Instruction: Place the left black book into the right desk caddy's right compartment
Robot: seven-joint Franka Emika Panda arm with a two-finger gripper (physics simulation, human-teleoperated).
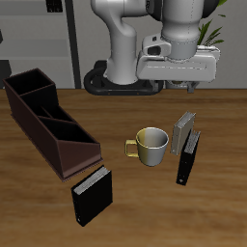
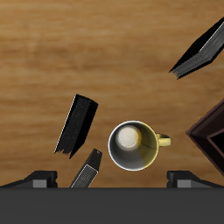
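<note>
The left black book stands upright on the table, a slim dark slab beside the mug, nearer the front edge than the grey book. It also shows in the wrist view. My gripper hangs open and empty well above the two books, farther back than them. In the wrist view the gripper has its fingers spread wide. The right desk caddy, a long dark maroon box with dividers, lies across the table from the books. Nothing shows in its cells. One corner shows in the wrist view.
A yellow-cream mug stands between the caddy and the books, seen from above in the wrist view. The grey book shows there too. Another black book with a pale speckled page edge stands near the front edge, also in the wrist view.
</note>
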